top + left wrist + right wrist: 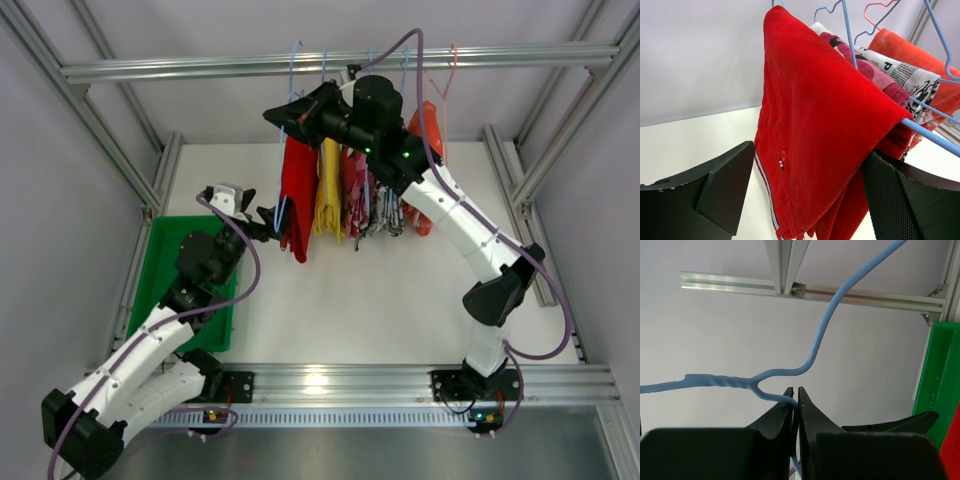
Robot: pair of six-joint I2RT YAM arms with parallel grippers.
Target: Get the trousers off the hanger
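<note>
I see my left gripper with jaws spread around the red trousers; my right gripper pinches the blue hanger.

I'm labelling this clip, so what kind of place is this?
Probably a robotics lab test cell: an aluminium frame encloses a white table, with trousers hung from it and a green bin.

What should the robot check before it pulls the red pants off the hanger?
1. Right gripper shut on the blue hanger: ok.
2. Left gripper open around the red trousers: ok.
3. Left gripper closed on the cloth: not ok, jaws open.
4. Only red cloth inside that gripper: ok.
5. Room in the green bin: cannot tell, the left arm covers part.
</note>
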